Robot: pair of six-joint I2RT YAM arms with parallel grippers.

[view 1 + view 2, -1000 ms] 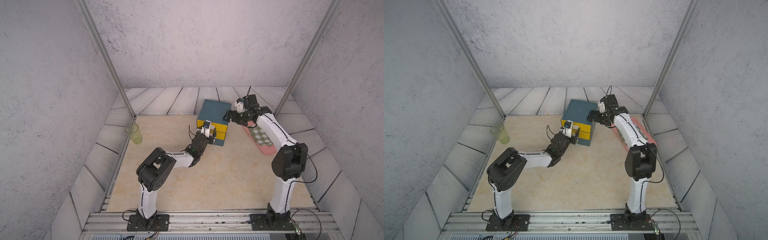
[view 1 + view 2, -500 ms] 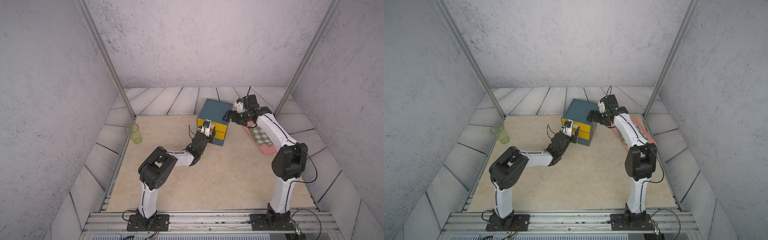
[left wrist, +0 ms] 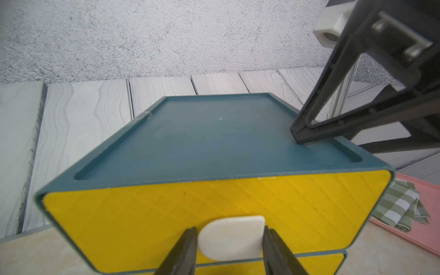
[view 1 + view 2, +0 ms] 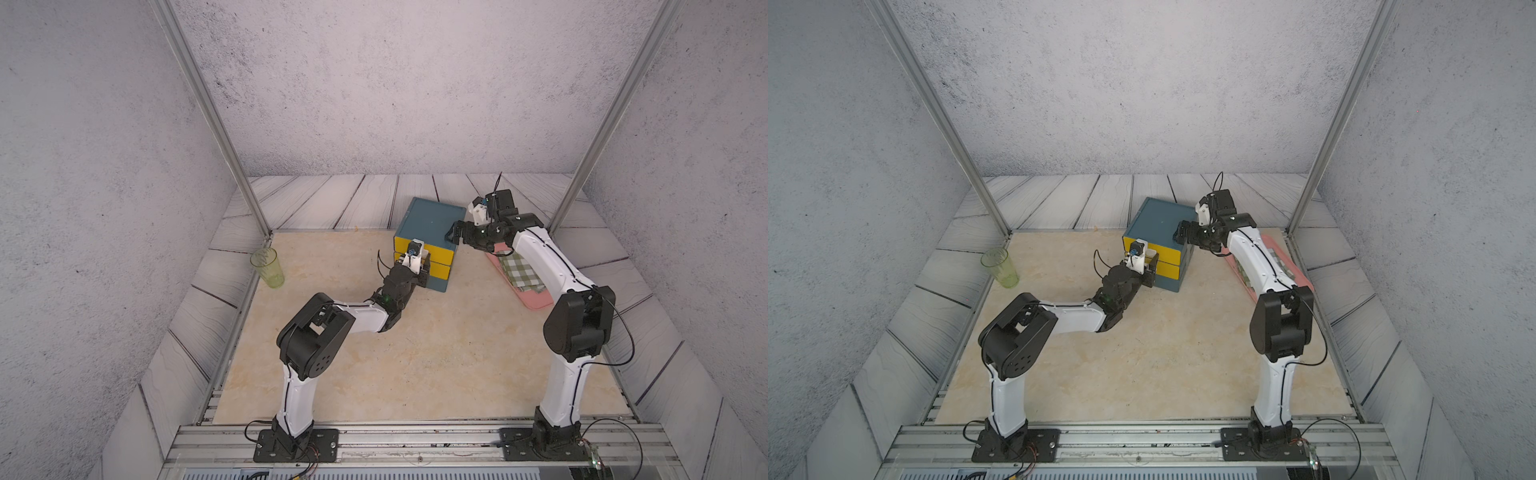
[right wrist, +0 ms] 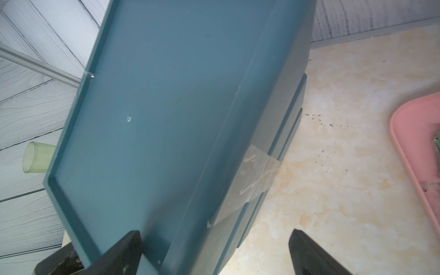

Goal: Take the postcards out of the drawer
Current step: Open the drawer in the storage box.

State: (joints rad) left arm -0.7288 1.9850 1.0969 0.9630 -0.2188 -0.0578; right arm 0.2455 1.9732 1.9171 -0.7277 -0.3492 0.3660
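A teal cabinet (image 4: 432, 218) (image 4: 1154, 220) with two yellow drawer fronts stands at the back of the table. Both drawers are closed, so the postcards are hidden. In the left wrist view my left gripper (image 3: 229, 229) is level with the top drawer (image 3: 154, 214). Its fingers press both sides of the white handle (image 3: 233, 245). In both top views the left gripper (image 4: 426, 266) (image 4: 1152, 266) is at the cabinet's front. My right gripper (image 5: 214, 234) (image 4: 453, 235) is open and straddles the cabinet's right top edge. One finger (image 3: 333, 128) rests on the top and the other hangs beside the wall.
A pink tray (image 4: 530, 301) (image 5: 409, 133) carrying a green-checked cloth (image 4: 519, 270) lies right of the cabinet, under my right arm. A green plastic cup (image 4: 268, 268) (image 4: 1000, 268) stands at the table's left edge. Metal posts rise at both back corners.
The left gripper's fingers have come together around the top drawer's handle. The right arm has stayed on the cabinet top.
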